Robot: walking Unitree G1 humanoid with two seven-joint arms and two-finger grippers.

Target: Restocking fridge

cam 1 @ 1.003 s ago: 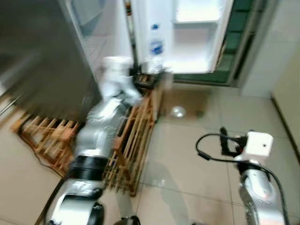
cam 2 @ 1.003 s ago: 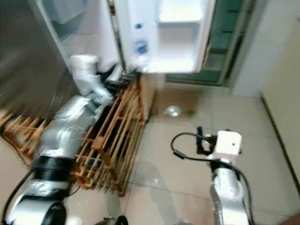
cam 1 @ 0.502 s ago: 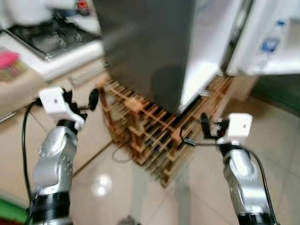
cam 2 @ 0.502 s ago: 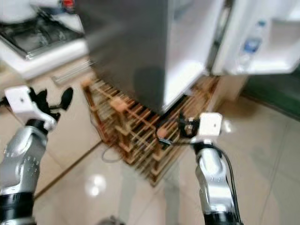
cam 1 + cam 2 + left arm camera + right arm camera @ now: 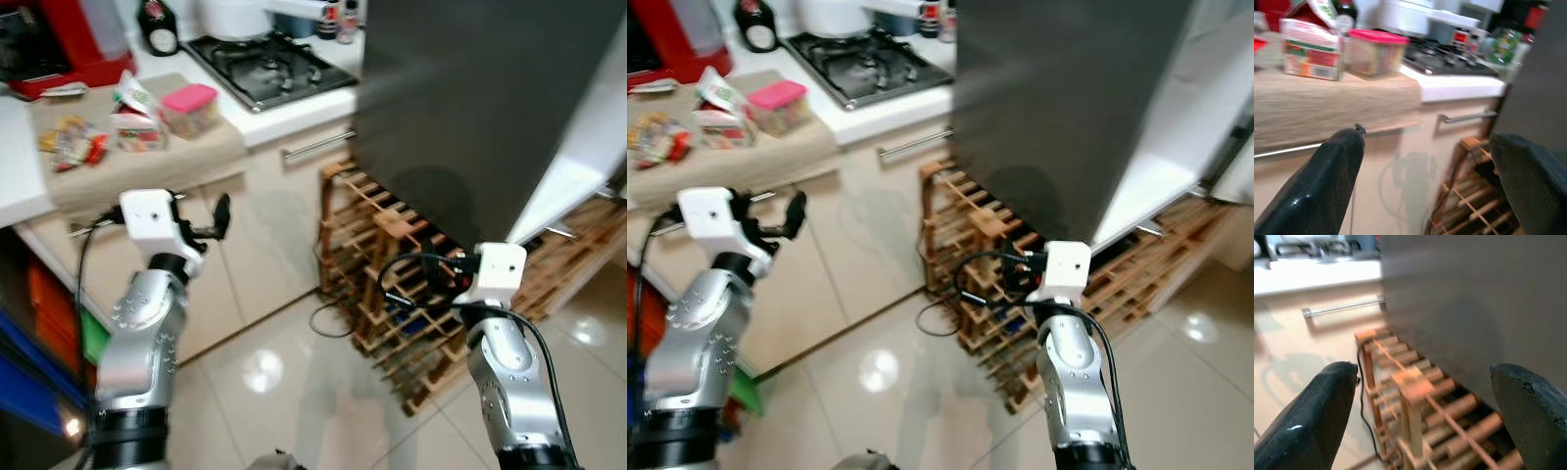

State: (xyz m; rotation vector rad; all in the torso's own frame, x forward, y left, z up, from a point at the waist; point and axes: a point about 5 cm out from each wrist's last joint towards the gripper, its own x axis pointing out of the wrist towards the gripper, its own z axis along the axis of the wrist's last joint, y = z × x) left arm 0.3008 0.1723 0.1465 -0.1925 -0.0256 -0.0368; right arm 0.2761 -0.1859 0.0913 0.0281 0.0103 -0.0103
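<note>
The fridge [image 5: 480,98] shows its dark grey side at the upper right. On a beige cloth on the counter [image 5: 147,162] at the left lie a pink-lidded container [image 5: 190,108], a red and white carton [image 5: 1310,49] and snack packets [image 5: 69,142]. My left gripper [image 5: 214,217] is held in front of the counter's cupboard, open, with nothing between its fingers [image 5: 1332,181]. My right gripper [image 5: 458,264] is held low before the wooden rack [image 5: 392,284] under the fridge, open and empty as well [image 5: 1424,377].
A gas hob [image 5: 265,67] sits on the white worktop beside the fridge, with bottles behind it. A red appliance [image 5: 69,39] stands at the far left. A black cable [image 5: 333,323] lies on the glossy tiled floor by the rack. A drawer handle [image 5: 315,145] juts out.
The view has swung left, from the open fridge door to the counter and hob. My left arm, stretched towards the fridge's foot a second ago, is now held lower.
</note>
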